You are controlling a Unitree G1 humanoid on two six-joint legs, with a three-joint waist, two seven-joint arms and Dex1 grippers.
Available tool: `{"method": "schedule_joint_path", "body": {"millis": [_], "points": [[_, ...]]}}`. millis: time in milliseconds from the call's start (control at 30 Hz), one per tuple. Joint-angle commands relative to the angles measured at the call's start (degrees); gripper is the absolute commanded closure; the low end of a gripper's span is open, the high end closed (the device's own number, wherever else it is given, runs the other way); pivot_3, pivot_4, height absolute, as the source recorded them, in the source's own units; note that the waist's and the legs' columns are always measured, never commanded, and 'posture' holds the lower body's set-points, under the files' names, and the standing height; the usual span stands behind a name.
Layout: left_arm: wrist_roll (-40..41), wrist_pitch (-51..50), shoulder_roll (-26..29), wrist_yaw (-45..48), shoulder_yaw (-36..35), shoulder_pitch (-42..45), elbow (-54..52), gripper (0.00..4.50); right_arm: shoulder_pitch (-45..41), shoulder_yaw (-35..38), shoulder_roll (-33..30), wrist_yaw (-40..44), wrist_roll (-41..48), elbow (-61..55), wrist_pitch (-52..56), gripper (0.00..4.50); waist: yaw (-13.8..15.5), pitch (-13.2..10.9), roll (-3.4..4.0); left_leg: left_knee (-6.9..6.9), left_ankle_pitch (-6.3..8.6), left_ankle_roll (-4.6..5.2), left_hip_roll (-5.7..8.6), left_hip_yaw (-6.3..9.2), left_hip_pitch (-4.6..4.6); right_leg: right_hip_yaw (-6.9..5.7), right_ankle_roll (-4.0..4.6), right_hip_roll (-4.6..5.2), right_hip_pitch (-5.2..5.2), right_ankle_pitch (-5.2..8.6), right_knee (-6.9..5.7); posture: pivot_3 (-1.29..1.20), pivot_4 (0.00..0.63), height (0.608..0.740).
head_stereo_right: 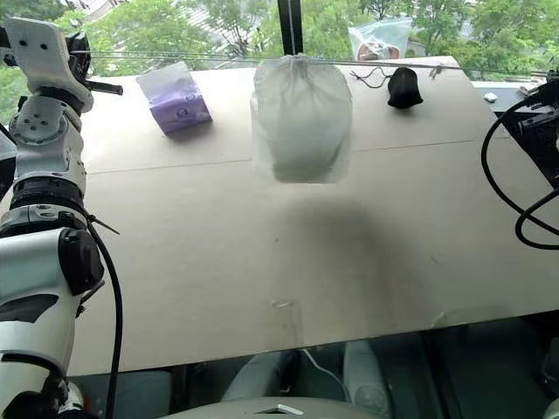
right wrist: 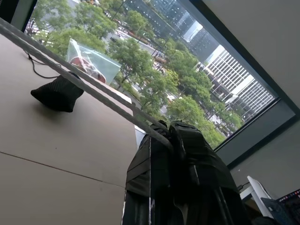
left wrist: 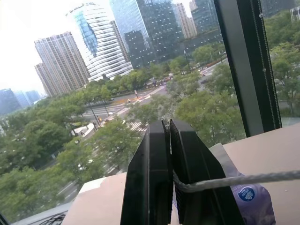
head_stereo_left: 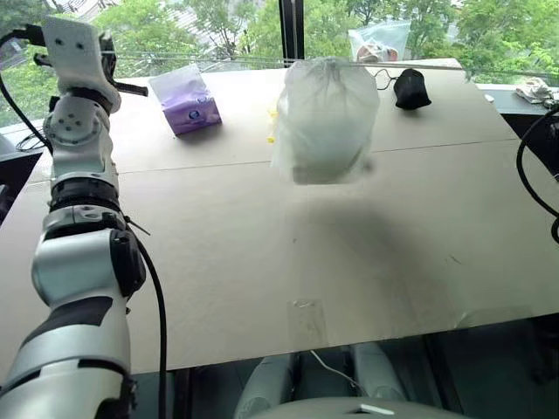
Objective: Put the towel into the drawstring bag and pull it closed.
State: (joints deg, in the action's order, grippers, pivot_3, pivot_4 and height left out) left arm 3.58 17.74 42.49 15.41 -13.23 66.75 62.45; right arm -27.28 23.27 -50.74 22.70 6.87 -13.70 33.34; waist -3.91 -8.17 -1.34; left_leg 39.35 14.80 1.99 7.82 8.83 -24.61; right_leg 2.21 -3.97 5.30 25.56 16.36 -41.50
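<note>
Left gripper (left wrist: 169, 140) is clamped on a white cord (left wrist: 243, 179), its two black fingers pressed together with the cord running out sideways between them; the arm is raised high at the bench's (head_stereo_left: 262, 262) left edge, pointing forward and slightly up. Right gripper (right wrist: 169, 126) is likewise closed on cords (right wrist: 70, 77) (two strands run taut side by side from it).

One bench carries everything. One bag (head_stereo_right: 301, 118) hangs in the air above the bench's far half, its mouth gathered at the top, casting a shadow below. One towel (head_stereo_right: 301, 148) shows as a pale mass through the thin fabric, low inside the bag. One purple packet (head_stereo_left: 185, 100) lies on the bench, left of the bag. One clear bag (head_stereo_left: 380, 39) sits at the far edge. One black pouch (head_stereo_left: 410, 89) lies right of the bag.
</note>
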Motion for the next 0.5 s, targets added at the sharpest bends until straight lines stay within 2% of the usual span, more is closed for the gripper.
{"method": "schedule_joint_path", "body": {"millis": [33,100,133,200,267,333,400,500], "points": [[6.2,-3.5,-1.6,13.0,-1.4,-5.7,-6.0,4.48,4.3,1.7,1.5,7.8,8.7,-5.2,3.8,4.50,0.0,0.1,0.03,-0.01,0.00,0.01,0.00,-0.02,0.02,0.03,0.00,0.01,-0.01,0.00,-0.01,0.00,0.150,0.740],[7.7,-3.6,-4.6,23.5,3.1,-13.0,-15.3,4.48,9.8,-1.5,2.4,13.3,14.3,-11.4,6.4,4.50,0.2,0.2,0.16,-0.04,0.01,0.01,0.00,-0.02,0.08,0.04,0.00,0.01,-0.08,0.00,-0.01,0.00,0.150,0.740],[8.7,-5.7,-5.6,25.6,3.9,-15.8,-19.3,4.48,12.7,-3.0,2.6,15.2,16.2,-14.2,7.0,4.50,0.5,0.2,0.18,-0.03,0.02,0.03,0.00,-0.01,0.11,0.03,0.00,0.01,-0.11,0.00,-0.02,0.00,0.150,0.740],[7.9,-7.3,-6.3,22.1,3.0,-16.5,-20.7,4.48,14.1,-5.1,4.1,14.9,16.9,-16.5,6.9,4.50,0.6,0.1,0.12,0.03,0.02,0.04,0.00,0.06,0.01,-0.04,0.00,0.01,-0.10,0.00,0.01,0.00,0.150,0.740],[5.8,-5.4,-4.9,14.9,1.2,-12.3,-16.7,4.48,10.9,-5.5,5.1,12.4,16.0,-14.9,6.0,4.50,0.2,-0.2,-0.33,0.18,0.02,0.03,0.00,0.08,-0.09,-0.04,0.00,-0.04,0.00,0.00,-0.08,0.00,0.150,0.740],[5.2,-3.6,-1.7,8.7,-1.0,-4.9,-10.4,4.48,3.8,-2.2,5.8,9.6,18.1,-11.3,6.9,4.50,-0.1,-0.4,-0.63,0.27,0.01,0.03,-0.02,0.06,-0.06,-0.02,0.02,-0.07,0.01,-0.01,-0.20,0.00,0.150,0.740],[4.7,-1.3,1.2,7.5,-1.4,0.7,-5.6,4.48,-1.3,1.4,5.5,8.1,19.9,-8.1,6.9,4.50,-0.1,-0.4,-0.69,0.33,0.01,0.02,-0.08,0.01,-0.10,0.01,0.06,-0.15,0.07,-0.08,-0.19,0.00,0.150,0.740],[4.7,1.8,2.8,9.8,-1.6,4.6,-1.7,4.48,-1.8,4.4,4.3,9.8,22.3,-8.6,7.6,4.50,0.3,0.2,-0.38,-0.06,0.03,0.01,-0.10,0.02,0.00,-0.03,0.07,-0.06,0.03,-0.07,0.08,0.00,0.150,0.740]]}}
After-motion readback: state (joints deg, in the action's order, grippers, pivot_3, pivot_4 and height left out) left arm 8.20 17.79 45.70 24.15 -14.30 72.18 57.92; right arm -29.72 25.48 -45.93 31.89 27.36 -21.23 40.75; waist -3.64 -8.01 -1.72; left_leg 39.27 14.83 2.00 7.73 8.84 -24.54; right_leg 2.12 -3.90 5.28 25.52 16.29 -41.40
